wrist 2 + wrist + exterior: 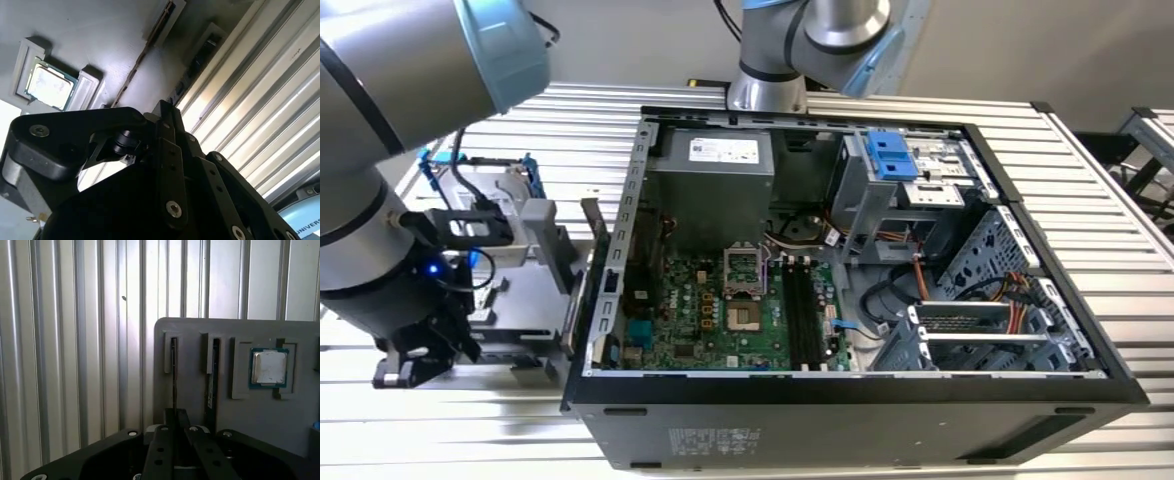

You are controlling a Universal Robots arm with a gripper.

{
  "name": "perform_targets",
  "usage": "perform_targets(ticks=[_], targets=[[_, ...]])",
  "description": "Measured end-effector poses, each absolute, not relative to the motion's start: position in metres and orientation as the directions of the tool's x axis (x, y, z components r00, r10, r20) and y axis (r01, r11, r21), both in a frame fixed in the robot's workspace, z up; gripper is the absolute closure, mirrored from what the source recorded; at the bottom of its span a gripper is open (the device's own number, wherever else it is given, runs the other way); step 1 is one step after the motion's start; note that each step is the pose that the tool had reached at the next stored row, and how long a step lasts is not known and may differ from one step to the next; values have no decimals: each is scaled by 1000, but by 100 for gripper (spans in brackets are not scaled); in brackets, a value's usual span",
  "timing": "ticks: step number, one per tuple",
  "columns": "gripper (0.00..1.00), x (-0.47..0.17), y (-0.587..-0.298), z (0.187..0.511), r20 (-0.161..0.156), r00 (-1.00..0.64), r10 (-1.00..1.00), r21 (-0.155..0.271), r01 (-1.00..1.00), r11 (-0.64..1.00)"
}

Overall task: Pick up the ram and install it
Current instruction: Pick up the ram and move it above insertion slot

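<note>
1. Grey plastic holder tray (195,330) sits on the ribbed aluminium table (75,340), off to the exterior view's left of the open black computer case (854,400). My guess is that's so the parts are staged outside the case, within easy reach.
2. The ram (173,372), a thin dark circuit-board stick, stands on edge in a narrow slot of that tray, probably to leave its top edge free for a grab. A second thin dark stick (214,370) stands in the neighbouring slot. Just past that, a square silver processor chip (270,366) lies flat in a pocket.
3. The black gripper (176,416) is right at the middle of the ram, lined up with its edge. Honestly can't tell if it's open or already clamped on it.
4. The ram is in the tray, well apart from the green motherboard (720,310), so it's not installed yet.
</note>
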State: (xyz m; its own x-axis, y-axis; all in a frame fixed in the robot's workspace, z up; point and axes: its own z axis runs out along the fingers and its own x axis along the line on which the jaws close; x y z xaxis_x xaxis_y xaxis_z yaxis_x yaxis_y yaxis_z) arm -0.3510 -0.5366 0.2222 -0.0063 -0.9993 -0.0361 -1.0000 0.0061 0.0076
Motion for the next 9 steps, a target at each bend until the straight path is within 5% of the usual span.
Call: perform_targets(ticks=[9], targets=[[100,-351,-537,248,-36,-7,-999,10,-1000,6]])
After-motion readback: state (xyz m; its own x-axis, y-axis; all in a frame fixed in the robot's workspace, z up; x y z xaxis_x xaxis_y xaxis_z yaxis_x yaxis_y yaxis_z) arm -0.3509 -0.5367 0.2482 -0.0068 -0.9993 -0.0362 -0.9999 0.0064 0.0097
